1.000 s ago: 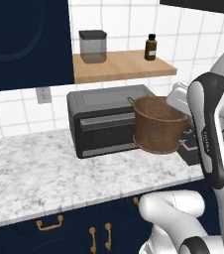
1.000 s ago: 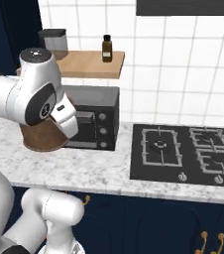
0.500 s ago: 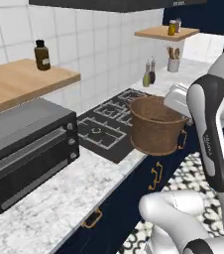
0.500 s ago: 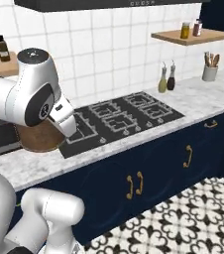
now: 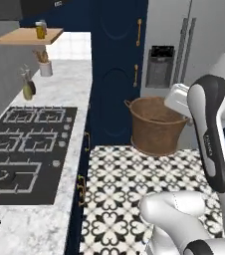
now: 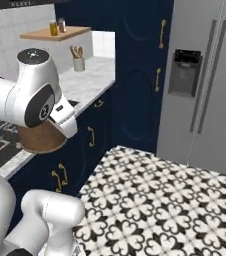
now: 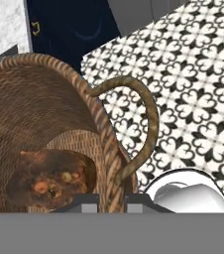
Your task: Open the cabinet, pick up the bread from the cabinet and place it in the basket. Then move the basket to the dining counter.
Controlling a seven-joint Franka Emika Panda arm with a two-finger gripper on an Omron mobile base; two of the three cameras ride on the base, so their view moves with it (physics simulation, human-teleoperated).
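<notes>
While claw (image 7: 111, 199) grips basket (image 5: 155, 126), bread (image 7: 49, 177) inside.

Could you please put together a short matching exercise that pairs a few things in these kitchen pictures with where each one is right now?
Things:
1. bread
2. basket
3. utensil holder
4. yellow jar

Places:
A. on the wooden wall shelf
B. held in the air by the pincer, above the patterned floor
C. on the marble worktop
D. lying inside the basket

Pairs: 1-D, 2-B, 3-C, 4-A

Both base views flank the basket (image 5: 155, 125); hand view looks inside.
</notes>
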